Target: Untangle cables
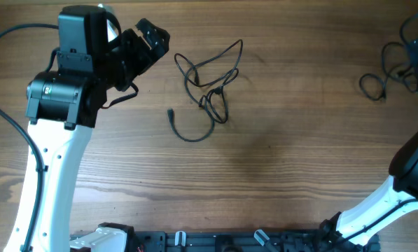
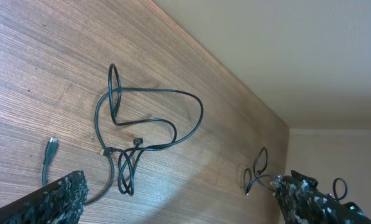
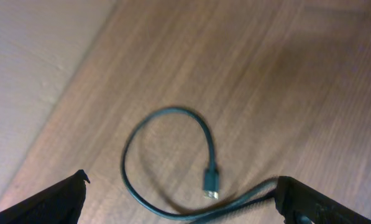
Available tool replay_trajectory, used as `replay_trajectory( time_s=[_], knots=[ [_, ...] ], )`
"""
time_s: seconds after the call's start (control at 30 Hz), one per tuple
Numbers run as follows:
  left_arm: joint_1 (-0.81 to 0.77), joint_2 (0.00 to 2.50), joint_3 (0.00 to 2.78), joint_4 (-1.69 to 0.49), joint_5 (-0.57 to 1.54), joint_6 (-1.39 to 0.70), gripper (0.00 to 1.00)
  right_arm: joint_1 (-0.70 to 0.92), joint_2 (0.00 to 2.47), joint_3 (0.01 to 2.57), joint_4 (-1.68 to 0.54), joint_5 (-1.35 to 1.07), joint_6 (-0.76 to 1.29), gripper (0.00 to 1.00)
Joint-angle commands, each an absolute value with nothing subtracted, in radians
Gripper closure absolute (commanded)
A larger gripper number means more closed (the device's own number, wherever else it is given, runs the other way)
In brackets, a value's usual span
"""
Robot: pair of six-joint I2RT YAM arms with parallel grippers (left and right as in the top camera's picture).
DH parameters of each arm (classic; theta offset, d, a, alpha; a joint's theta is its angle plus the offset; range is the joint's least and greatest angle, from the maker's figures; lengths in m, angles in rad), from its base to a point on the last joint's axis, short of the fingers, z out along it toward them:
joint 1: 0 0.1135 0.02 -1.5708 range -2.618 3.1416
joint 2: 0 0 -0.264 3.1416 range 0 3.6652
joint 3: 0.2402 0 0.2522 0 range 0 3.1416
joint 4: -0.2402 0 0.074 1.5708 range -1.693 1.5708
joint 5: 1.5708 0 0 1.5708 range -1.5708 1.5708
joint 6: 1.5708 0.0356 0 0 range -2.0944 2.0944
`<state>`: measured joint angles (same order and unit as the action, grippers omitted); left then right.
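Left gripper (image 2: pixel 182 180) fingers spread wide, empty. Knotted cable bundle (image 1: pixel 210 94) mid-table (image 1: pixel 279 161). Right gripper (image 3: pixel 180 183) also wide, over second cable (image 3: pixel 210 177) loop.

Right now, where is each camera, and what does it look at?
Overhead: above the wooden table, looking down at the tangled thin black cable; both white arms show.
Left wrist: low, looking across at that tangle; left hand's fingers frame it.
Right wrist: looking down on a looped black cable with a plug; right hand's fingers show.
Shared: overhead and left wrist both see the tangle.
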<state>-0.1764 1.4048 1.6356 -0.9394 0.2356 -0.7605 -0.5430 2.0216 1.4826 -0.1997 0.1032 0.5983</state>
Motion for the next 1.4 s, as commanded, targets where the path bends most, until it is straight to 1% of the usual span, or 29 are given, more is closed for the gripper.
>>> replay_trajectory(
  time_s=[0.0, 0.17, 0.33, 0.37, 0.4, 0.47, 0.53, 0.63, 0.73, 0.83, 0.93, 1.07, 1.13, 1.27, 1.3, 1.33, 1.37],
  knots=[
    [-0.173, 1.411, 1.636, -0.937, 0.226, -0.738, 0.00, -0.544, 2.038, 1.492, -0.221, 0.147, 0.603, 0.00],
    [-0.173, 1.411, 1.636, -0.937, 0.218, -0.737, 0.00, -0.546, 1.999, 1.494, -0.268, 0.140, 0.599, 0.00],
    [-0.173, 1.419, 1.636, -0.937, 0.207, -0.737, 0.00, -0.558, 1.769, 1.507, -0.314, 0.175, 0.575, 0.00],
    [-0.173, 1.424, 1.636, -0.937, 0.208, -0.737, 0.00, -0.558, 1.720, 1.507, -0.326, 0.145, 0.573, 0.00],
    [-0.173, 1.434, 1.636, -0.940, 0.208, -0.737, 0.00, -0.556, 1.669, 1.507, -0.333, 0.056, 0.538, 0.00],
    [-0.173, 1.460, 1.636, -0.952, 0.208, -0.737, 0.00, -0.538, 1.597, 1.507, -0.332, -0.228, 0.402, 0.01],
    [-0.173, 1.493, 1.636, -0.961, 0.208, -0.736, 0.00, -0.493, 1.560, 1.507, -0.382, -0.436, 0.336, 0.00],
    [-0.173, 1.552, 1.636, -0.976, 0.207, -0.699, 0.00, -0.392, 1.554, 1.505, -0.504, -0.556, 0.304, 0.00],
    [-0.173, 1.622, 1.636, -1.009, 0.208, -0.641, 0.04, -0.295, 1.554, 1.491, -0.582, -0.566, 0.286, 0.00],
    [-0.180, 1.696, 1.636, -1.019, 0.211, -0.579, 0.12, -0.207, 1.558, 1.480, -0.627, -0.562, 0.290, 0.00],
    [-0.183, 1.749, 1.636, -1.014, 0.210, -0.579, 0.12, -0.120, 1.593, 1.480, -0.667, -0.562, 0.293, 0.01],
    [-0.168, 1.764, 1.636, -0.986, 0.203, -0.579, 0.11, 0.047, 1.710, 1.480, -0.639, -0.562, 0.360, 0.14],
    [-0.163, 1.764, 1.636, -0.989, 0.201, -0.579, 0.09, 0.136, 1.787, 1.480, -0.577, -0.547, 0.412, 0.16],
    [-0.163, 1.764, 1.636, -1.000, 0.187, -0.579, 0.06, 0.239, 1.907, 1.480, -0.491, -0.465, 0.514, 0.24],
    [-0.163, 1.764, 1.636, -0.999, 0.187, -0.579, 0.06, 0.260, 1.943, 1.480, -0.465, -0.463, 0.530, 0.28],
    [-0.163, 1.764, 1.636, -0.999, 0.187, -0.579, 0.06, 0.270, 1.966, 1.480, -0.445, -0.462, 0.542, 0.30],
    [-0.163, 1.764, 1.636, -0.999, 0.187, -0.579, 0.06, 0.278, 1.990, 1.480, -0.422, -0.458, 0.562, 0.35]
  ],
)
